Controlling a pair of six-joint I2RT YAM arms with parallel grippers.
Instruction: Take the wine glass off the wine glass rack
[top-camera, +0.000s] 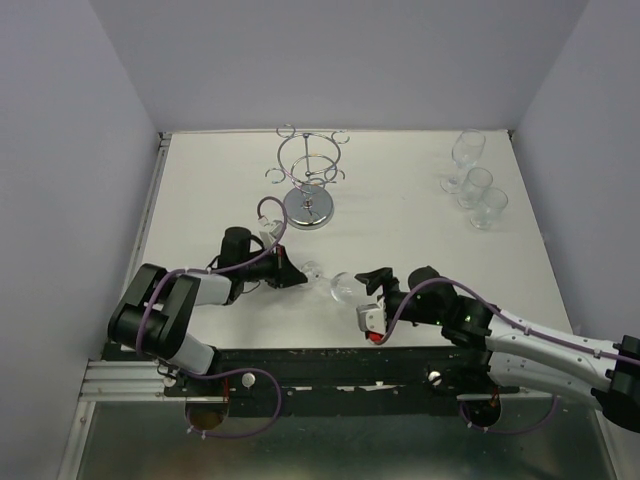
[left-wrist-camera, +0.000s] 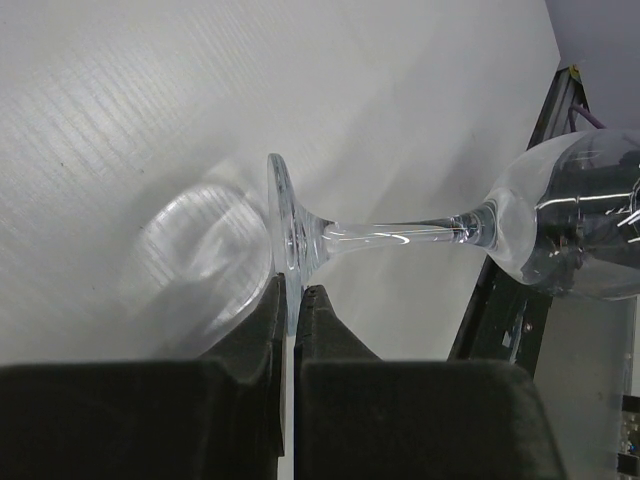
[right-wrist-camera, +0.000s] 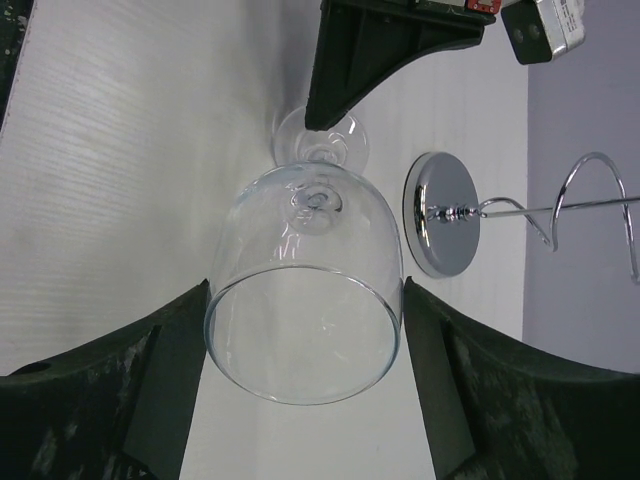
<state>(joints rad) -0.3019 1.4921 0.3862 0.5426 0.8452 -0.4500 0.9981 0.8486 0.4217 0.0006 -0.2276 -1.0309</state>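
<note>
The clear wine glass (top-camera: 338, 287) lies on its side just above the table, off the chrome wine glass rack (top-camera: 308, 180). My left gripper (top-camera: 298, 275) is shut on the edge of the glass's foot; in the left wrist view its gripper (left-wrist-camera: 290, 295) pinches the foot disc, with the stem (left-wrist-camera: 400, 235) running right to the bowl. My right gripper (top-camera: 352, 290) spans the bowl; in the right wrist view both fingers (right-wrist-camera: 180, 340) touch the sides of the wine glass (right-wrist-camera: 300, 250) near its rim. The rack's mirrored base (right-wrist-camera: 443, 213) stands beyond it.
Three other glasses (top-camera: 478, 185) stand upright at the back right of the white table. The rack stands at the back centre, about a hand's width behind the left gripper. White walls enclose the table at the back and sides.
</note>
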